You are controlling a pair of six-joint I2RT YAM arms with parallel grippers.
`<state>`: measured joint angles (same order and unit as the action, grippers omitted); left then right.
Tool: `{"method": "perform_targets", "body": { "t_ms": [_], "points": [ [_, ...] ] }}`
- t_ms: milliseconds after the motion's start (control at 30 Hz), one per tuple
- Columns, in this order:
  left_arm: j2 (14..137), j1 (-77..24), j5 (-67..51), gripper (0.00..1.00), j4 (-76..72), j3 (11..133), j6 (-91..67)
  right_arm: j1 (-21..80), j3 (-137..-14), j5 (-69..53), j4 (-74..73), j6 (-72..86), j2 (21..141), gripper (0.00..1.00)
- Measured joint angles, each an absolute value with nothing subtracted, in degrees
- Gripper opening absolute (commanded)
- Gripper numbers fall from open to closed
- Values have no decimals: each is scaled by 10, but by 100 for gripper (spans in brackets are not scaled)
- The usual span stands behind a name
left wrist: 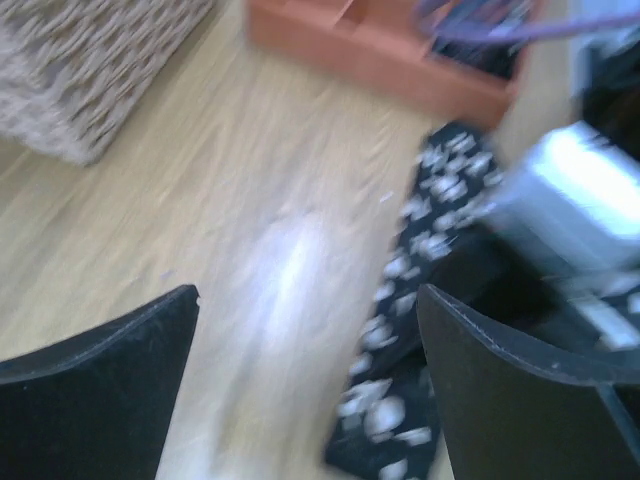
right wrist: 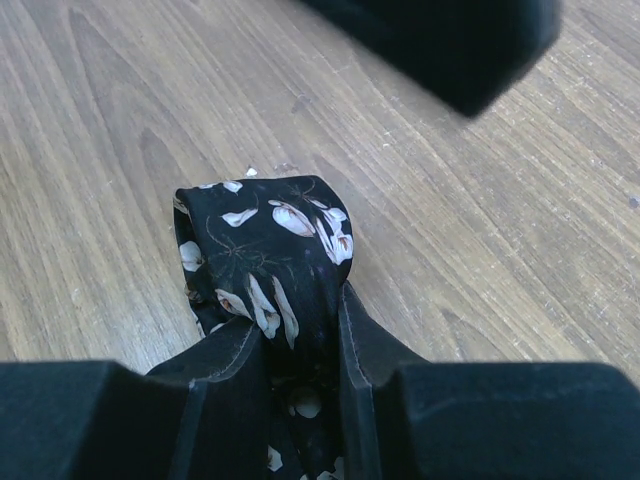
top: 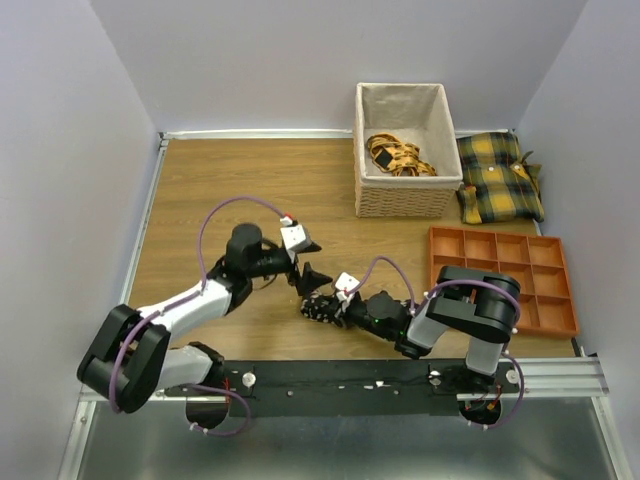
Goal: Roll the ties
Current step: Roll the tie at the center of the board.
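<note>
A black tie [top: 313,304] with pale flowers is laid out in a long strip on the wooden table, just left of centre near the front. My right gripper [top: 326,311] lies low on the table and is shut on it. In the right wrist view the tie [right wrist: 262,240] bulges out beyond the right gripper [right wrist: 300,350], pinched between both pads. My left gripper [top: 306,262] hovers open just behind the tie. In the blurred left wrist view the tie [left wrist: 430,260] lies as a strip past the right finger of the left gripper [left wrist: 310,385], with bare wood between the jaws.
A wicker basket [top: 430,195] at the back holds yellow-and-black patterned fabric [top: 398,155]. Yellow plaid cushions [top: 498,175] lie to its right. An orange compartment tray [top: 572,300] sits at the right edge, close to the right arm's elbow.
</note>
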<state>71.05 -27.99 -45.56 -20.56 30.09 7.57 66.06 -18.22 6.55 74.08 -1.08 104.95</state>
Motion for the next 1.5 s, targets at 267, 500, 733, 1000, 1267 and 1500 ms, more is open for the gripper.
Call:
{"method": "perform_targets", "body": {
  "t_ms": [267,500,733,1000,1267,1500],
  "points": [
    [593,-358,-388,99,-413,109,-37,661,-166,63,759,-13,1049,1],
    [634,-358,-362,99,-371,98,24,661,-166,57,775,-11,1059,1],
    [719,-314,-469,86,-342,140,70,661,-164,53,776,-15,1058,1],
    [740,-312,-555,79,-315,143,128,651,-160,20,778,-23,1057,1],
    [784,-370,-455,79,-342,156,116,640,-165,-5,772,-31,1057,1],
    [784,-384,-436,67,-342,153,132,640,-161,-10,777,-38,1057,1]
  ]
}}
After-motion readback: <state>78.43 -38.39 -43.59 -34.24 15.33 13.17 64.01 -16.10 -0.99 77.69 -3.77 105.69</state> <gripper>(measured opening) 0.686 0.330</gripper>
